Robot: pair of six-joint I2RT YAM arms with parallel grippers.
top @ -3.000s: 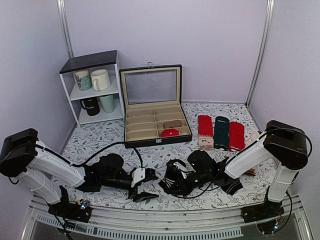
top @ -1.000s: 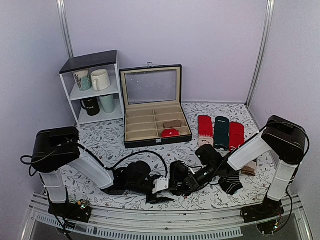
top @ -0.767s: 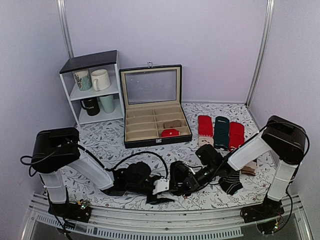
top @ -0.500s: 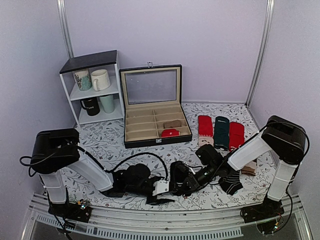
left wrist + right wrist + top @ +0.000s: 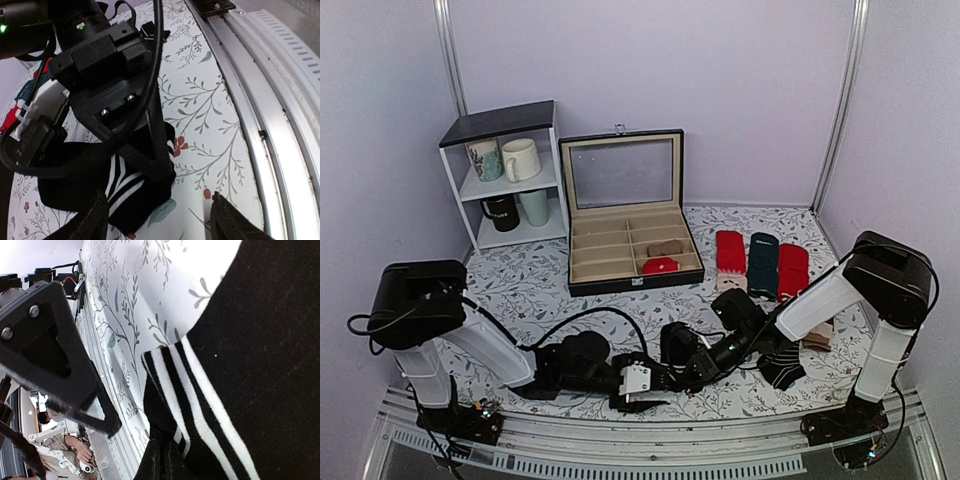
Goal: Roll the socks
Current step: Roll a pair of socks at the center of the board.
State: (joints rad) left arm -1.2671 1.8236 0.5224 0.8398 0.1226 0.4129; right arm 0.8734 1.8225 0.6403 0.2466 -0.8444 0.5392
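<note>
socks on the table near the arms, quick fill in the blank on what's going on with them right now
1. The right gripper is ___ on the cuff of the black sock.
2. The bands across that cuff are ___.
3. The left gripper stands with its jaws ___, gripping nothing.
4. Further back, the middle sock, between the two red socks, is dark ___.

Missing words: shut; white; open; green

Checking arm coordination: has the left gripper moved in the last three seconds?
Yes. The left gripper shifted right, from below the middle of the open box's front edge to below its right half.
</note>
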